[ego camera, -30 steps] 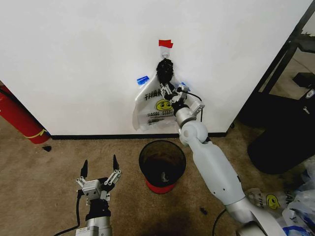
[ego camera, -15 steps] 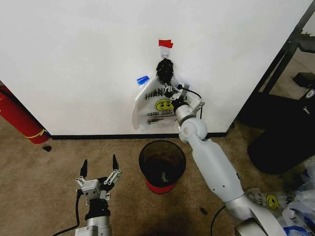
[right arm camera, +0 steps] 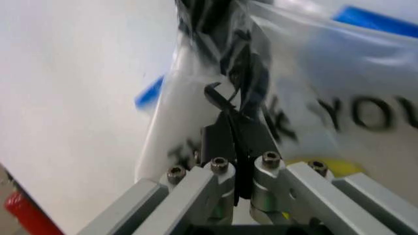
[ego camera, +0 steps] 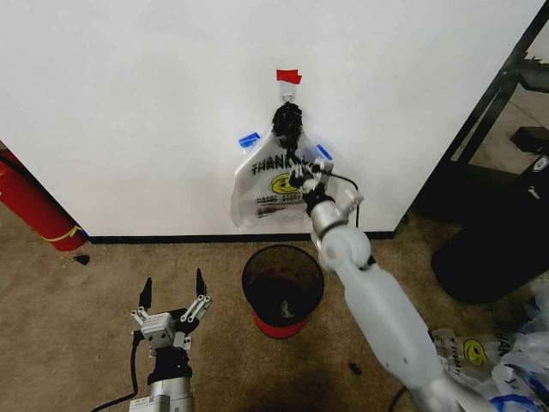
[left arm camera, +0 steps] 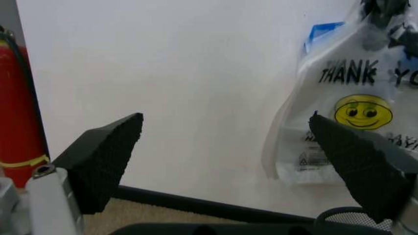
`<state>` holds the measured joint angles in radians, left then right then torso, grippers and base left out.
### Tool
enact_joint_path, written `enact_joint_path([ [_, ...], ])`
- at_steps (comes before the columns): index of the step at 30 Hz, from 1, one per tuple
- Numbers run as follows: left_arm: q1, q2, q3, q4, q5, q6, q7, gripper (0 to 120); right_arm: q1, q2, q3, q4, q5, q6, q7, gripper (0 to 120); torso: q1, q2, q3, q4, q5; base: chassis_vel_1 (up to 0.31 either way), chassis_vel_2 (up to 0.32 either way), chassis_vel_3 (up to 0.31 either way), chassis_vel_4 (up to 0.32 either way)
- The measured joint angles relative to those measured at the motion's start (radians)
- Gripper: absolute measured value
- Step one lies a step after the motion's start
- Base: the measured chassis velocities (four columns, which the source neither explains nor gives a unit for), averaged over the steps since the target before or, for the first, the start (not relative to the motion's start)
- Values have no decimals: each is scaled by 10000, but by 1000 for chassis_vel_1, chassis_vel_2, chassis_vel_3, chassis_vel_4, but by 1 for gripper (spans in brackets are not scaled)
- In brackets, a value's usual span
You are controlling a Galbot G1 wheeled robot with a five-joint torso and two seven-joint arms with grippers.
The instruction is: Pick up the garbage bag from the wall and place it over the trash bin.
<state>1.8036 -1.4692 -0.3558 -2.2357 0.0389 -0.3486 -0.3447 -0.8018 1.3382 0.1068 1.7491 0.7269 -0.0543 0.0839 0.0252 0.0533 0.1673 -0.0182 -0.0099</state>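
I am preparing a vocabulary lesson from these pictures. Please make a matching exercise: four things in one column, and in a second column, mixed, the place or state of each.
Things:
1. garbage bag
2. trash bin
3. left gripper
4. right gripper

Places or states:
A. shut on the bag's plastic, up against the wall
B. open, high over the carpet, beside the bin
C. hanging from the wall below the red tape
D. standing on the carpet under the bag

Pairs: 1-C, 2-D, 3-B, 4-A

The right claw [ego camera: 300, 174] and its arm cover part of the garbage bag's [ego camera: 262, 184] print, leaving "THANK" readable.
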Motion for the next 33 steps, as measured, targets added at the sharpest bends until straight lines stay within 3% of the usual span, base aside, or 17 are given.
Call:
enact_joint_path([
  [17, -95, 363, 136, -122, -74, 5, 3, 100, -3769, -583, 758, 2743, -1638, 423, -460, 0, -1, 1, 0, 2, 0, 0, 0, 0, 0],
  [33, -427, 1022, 245, -37, -515, 137, 42, 100, -7848, -385, 1842, 4410, -4040, 1978, -1025, 0, -1, 1, 0, 1, -1, 0, 0, 0, 0],
])
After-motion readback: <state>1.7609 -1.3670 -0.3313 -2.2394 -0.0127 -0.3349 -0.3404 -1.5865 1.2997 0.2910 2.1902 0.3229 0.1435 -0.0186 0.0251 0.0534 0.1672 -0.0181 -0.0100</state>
